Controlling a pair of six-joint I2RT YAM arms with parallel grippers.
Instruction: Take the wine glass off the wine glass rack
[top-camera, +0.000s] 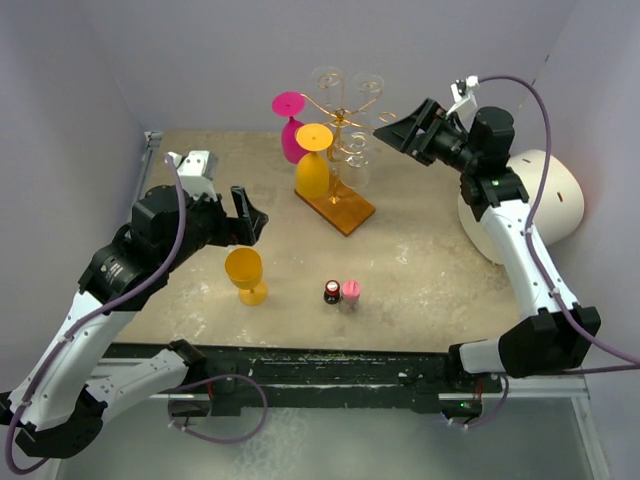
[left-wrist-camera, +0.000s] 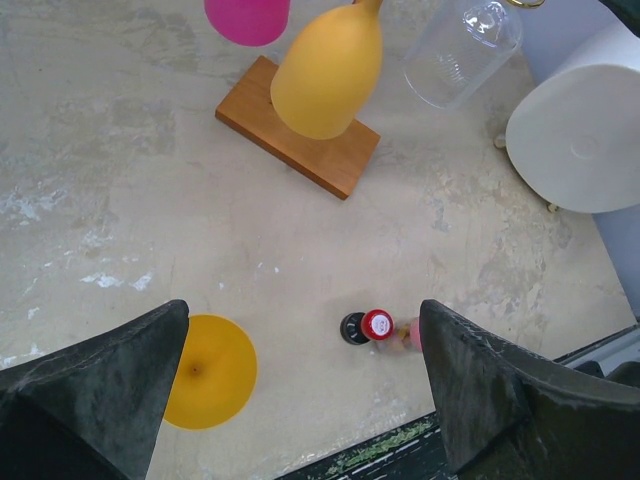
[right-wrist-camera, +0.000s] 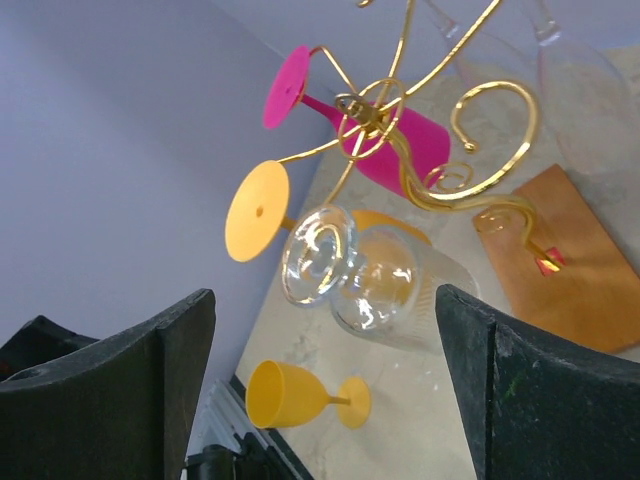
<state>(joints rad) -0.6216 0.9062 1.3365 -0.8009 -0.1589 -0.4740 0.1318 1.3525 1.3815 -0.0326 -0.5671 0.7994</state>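
Wine glass rack (top-camera: 345, 212): gold wire on a wood base, rear ctr of table (top-camera: 430, 260), w/ pink glass (top-camera: 291, 135), hanging yellow glass (top-camera: 312, 170) and clear glasses (top-camera: 356, 160) hung bowl-down. Standing yellow wine glass (top-camera: 245, 275): upright on the table, front-left of rack, well apart. L gripper (left-wrist-camera: 305, 310): above it, jaws wide, holding nothing. R gripper (right-wrist-camera: 322, 292): by rack top, jaws wide, facing a clear glass, empty. Two small bottles (top-camera: 341, 292) front ctr.

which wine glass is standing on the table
The yellow goblet-shaped glass near the left gripper, upright on the table; the pink, second yellow and clear ones hang inverted.
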